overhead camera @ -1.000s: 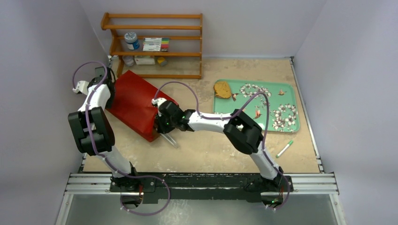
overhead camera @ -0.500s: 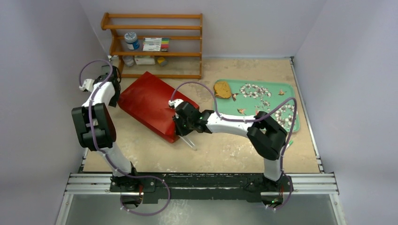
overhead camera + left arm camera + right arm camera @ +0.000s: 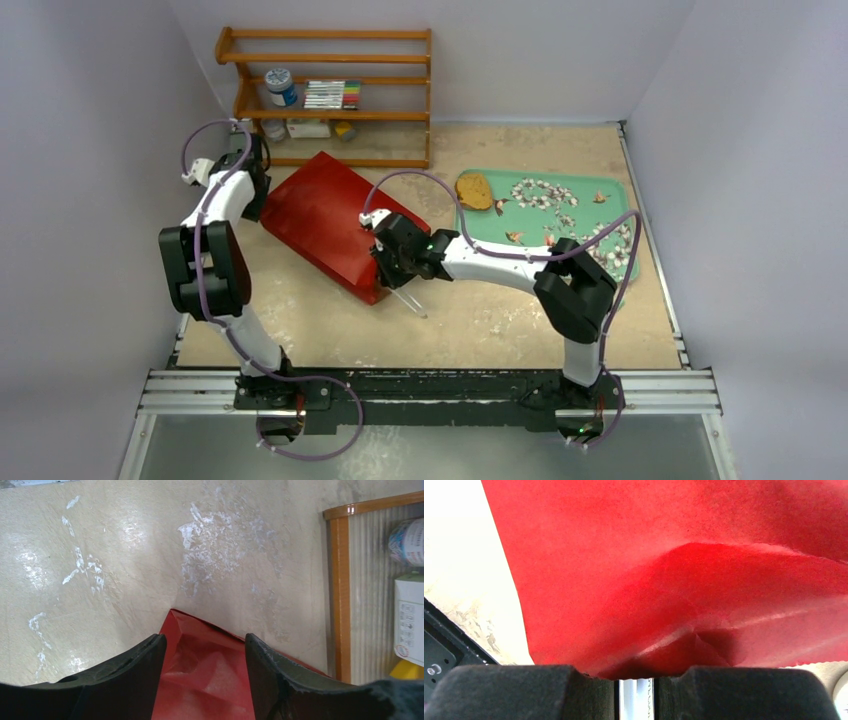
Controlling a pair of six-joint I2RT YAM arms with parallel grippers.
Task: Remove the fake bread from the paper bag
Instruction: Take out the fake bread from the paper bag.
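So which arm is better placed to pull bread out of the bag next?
Probably right: the right gripper holds the tongs at the notched edge of the bag, apparently its mouth; the left gripper sits open over the far corner.

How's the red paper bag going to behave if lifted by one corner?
Probably floppy: the paper bag shows folds and a bulge up close, so it would likely sag. Its glossy surface may slip in the open left tool straddling its corner. Weight is uncertain, since its contents are hidden.
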